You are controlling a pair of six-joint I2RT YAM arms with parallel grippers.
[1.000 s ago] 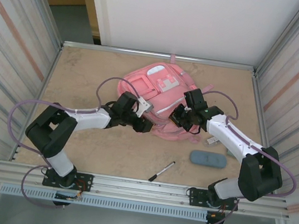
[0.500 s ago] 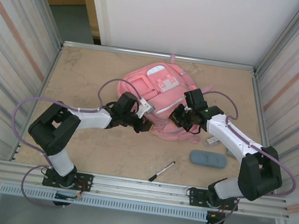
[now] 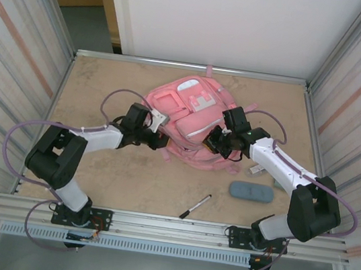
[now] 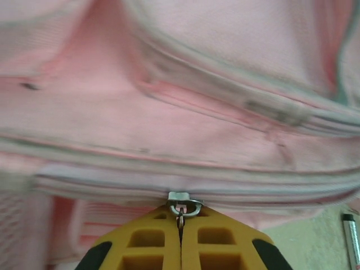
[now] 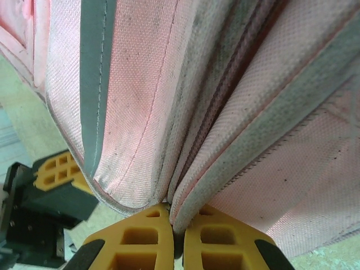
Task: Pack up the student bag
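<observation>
The pink student bag [image 3: 190, 113] lies flat in the middle of the table, front pockets up. My left gripper [image 3: 161, 140] is at its near left edge, shut on the metal zip pull [image 4: 181, 208] of a long zip; the yellow fingers [image 4: 146, 242] meet with the pull's tab pinched between them. My right gripper [image 3: 214, 143] is at the bag's near right side, shut on a fold of pale-trimmed pink fabric [image 5: 188, 211] beside the zip seam. Up close, the bag [image 5: 140, 101] hangs taut above those fingers.
A grey-blue pencil case [image 3: 251, 191] and a black-and-white pen [image 3: 195, 206] lie on the table in front of the bag, with a small grey object [image 3: 257, 168] by the right forearm. Metal rails and striped walls bound the table.
The left gripper shut on the zip pull and moved left along the bag's near edge, dragging the pull. The right gripper kept its hold and its place.
</observation>
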